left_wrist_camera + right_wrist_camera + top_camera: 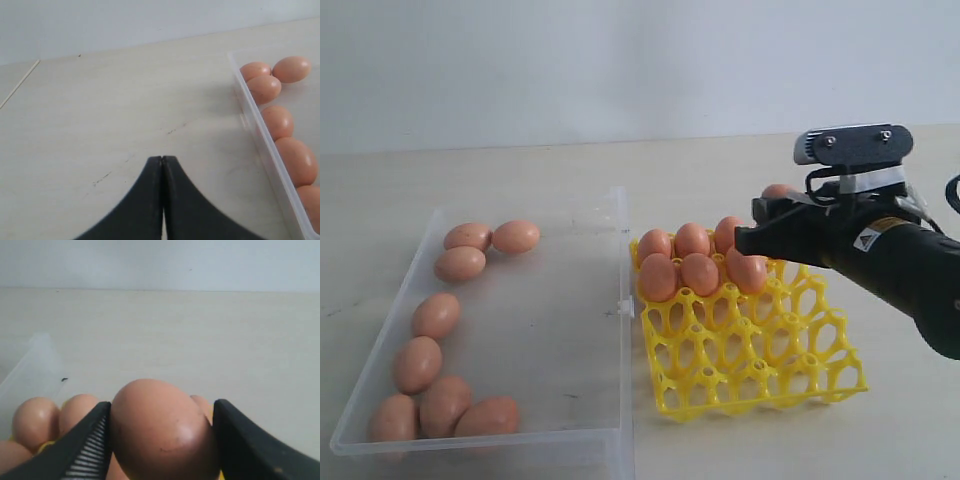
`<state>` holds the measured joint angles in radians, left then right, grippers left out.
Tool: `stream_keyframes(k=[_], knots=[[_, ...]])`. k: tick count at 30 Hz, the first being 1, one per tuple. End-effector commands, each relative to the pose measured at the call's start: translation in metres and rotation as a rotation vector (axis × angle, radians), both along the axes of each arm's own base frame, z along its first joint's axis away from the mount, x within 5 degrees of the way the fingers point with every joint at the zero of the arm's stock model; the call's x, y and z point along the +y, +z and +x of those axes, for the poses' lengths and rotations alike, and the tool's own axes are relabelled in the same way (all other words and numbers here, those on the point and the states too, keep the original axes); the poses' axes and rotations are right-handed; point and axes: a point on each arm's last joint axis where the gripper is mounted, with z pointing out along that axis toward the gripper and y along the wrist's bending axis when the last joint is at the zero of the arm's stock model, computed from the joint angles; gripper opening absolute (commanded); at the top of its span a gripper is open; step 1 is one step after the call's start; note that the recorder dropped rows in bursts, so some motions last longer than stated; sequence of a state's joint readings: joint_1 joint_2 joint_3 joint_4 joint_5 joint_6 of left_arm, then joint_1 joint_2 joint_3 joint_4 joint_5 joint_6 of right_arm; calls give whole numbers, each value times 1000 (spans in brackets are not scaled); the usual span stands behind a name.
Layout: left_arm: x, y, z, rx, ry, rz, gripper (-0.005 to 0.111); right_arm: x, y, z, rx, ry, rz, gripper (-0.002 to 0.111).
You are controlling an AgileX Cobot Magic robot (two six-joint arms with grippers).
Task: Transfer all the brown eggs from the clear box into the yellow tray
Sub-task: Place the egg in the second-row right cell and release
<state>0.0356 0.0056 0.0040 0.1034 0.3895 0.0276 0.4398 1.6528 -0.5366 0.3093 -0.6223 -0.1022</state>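
Seemingly warning-triangle sticker (pixel 867 239) on arm (pixel 912 272)

Right arm (pixel 910 270): black, comes in from the right edge of the exterior view and reaches leftward.
Right end effector (pixel 162 407): fingers (pixel 250 445) set wide apart, one on each side of an egg (pixel 160 435), gripping it.
Left end effector (pixel 162 159): dark fingers (pixel 135 210) pressed flat together, tips meeting in a single seam.
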Motion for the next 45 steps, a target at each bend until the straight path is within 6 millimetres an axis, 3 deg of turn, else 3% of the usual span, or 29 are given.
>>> stream_keyframes(k=[1, 15, 23, 33, 39, 45], knots=[[-1, 2, 0, -19, -7, -6, 0, -13, 1, 3, -22, -61, 45, 0], [-1, 2, 0, -19, -7, -6, 0, -17, -31, 11, 45, -93, 37, 0], [-1, 2, 0, -19, -7, -6, 0, -7, -39, 19, 61, -3, 0, 0], [-1, 2, 0, -19, -7, -6, 0, -10, -39, 22, 76, -71, 28, 0], [-1, 2, 0, -19, -7, -6, 0, -11, -40, 21, 88, -71, 25, 19], [-1, 2, 0, -19, -7, -6, 0, -10, -43, 19, 116, -57, -2, 59]])
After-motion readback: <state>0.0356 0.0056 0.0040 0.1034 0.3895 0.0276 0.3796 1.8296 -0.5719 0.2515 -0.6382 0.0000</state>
